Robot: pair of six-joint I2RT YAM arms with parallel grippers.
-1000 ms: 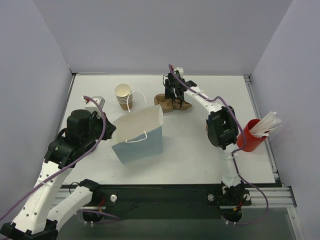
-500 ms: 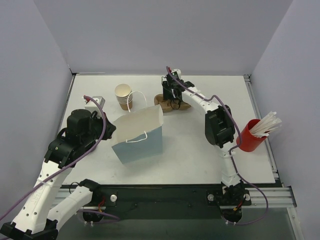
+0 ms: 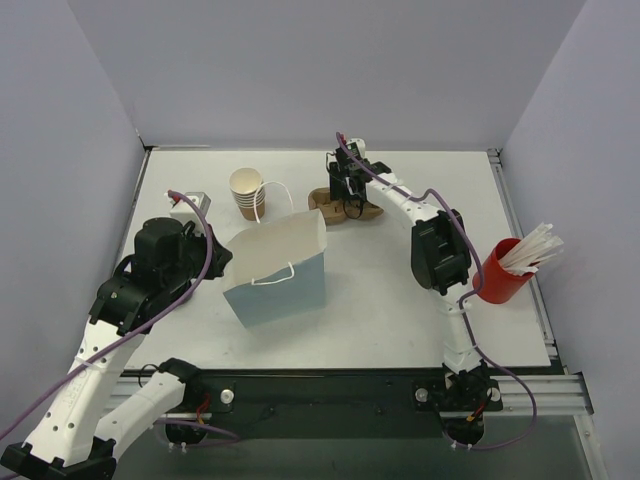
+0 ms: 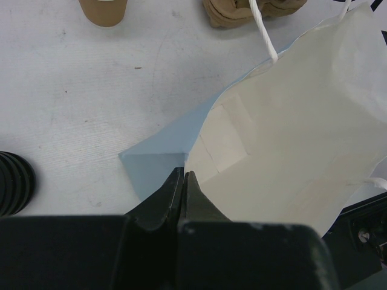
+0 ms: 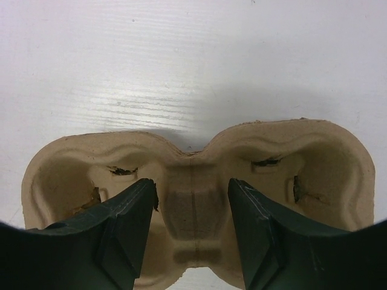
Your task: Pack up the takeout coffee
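The middle bridge of the pulp tray [image 5: 329, 160] is straddled by the right gripper [image 5: 192, 188], jaws apart; closing and lifting is needed next. The paper bag [image 4: 290, 139] rim is pinched, it seems, by the closed left gripper [image 4: 183, 179].

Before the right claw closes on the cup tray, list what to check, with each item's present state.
1. Right claw open, jaws either side of the middle bridge of the pulp cup tray: ok.
2. Claw centred between the two hollows: ok.
3. Hollows loaded with coffees: not ok, both are empty.
4. Left claw shut on the rim of the paper bag: ok.
5. Bag mouth open: ok.
6. Right fingers touching the tray: cannot tell.
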